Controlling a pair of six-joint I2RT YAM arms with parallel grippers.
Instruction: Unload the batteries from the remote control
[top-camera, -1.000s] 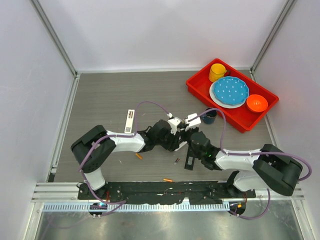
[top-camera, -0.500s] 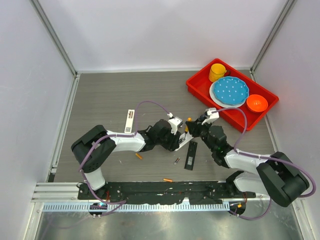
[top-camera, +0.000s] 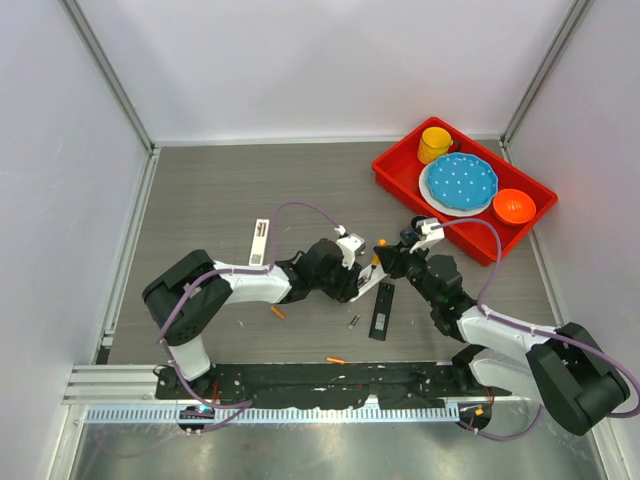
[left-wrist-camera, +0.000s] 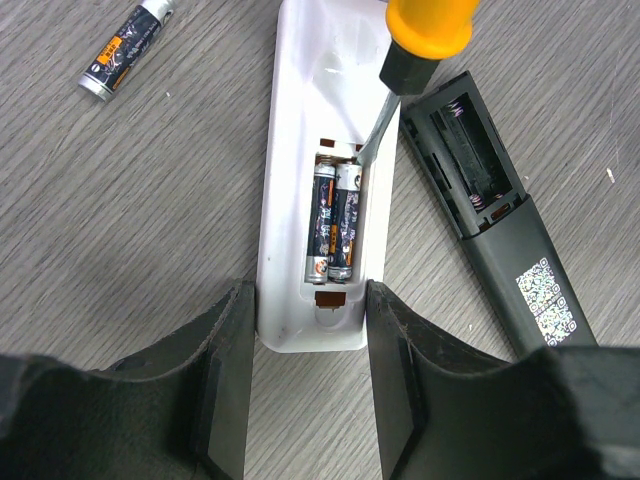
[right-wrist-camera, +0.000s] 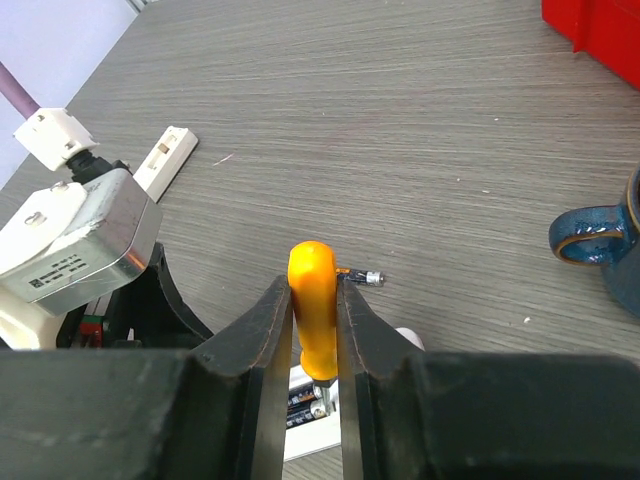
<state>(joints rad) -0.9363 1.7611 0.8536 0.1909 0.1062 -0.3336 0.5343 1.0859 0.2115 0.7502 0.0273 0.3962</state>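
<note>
A white remote control (left-wrist-camera: 300, 120) lies back up with its battery bay open, and two dark batteries (left-wrist-camera: 335, 225) sit side by side in it. My left gripper (left-wrist-camera: 312, 295) is shut on the near end of this remote, one jaw against each long side. My right gripper (right-wrist-camera: 314, 290) is shut on the orange handle of a screwdriver (right-wrist-camera: 315, 320). The screwdriver's metal tip (left-wrist-camera: 365, 150) rests at the far end of the batteries. In the top view both grippers meet over the remote (top-camera: 368, 286). One loose dark battery (left-wrist-camera: 127, 48) lies on the table to the left.
A black remote (left-wrist-camera: 480, 200) with an empty bay lies to the right of the white one. Two orange batteries (top-camera: 278, 312) (top-camera: 336, 360) lie near the front edge. A white strip (top-camera: 259, 242) lies to the left. A blue mug (right-wrist-camera: 600, 250) and a red tray (top-camera: 402, 184) of dishes stand at the right.
My right arm swung to the right, keeping the screwdriver at the white remote's bay. The left gripper has stayed put on the remote.
</note>
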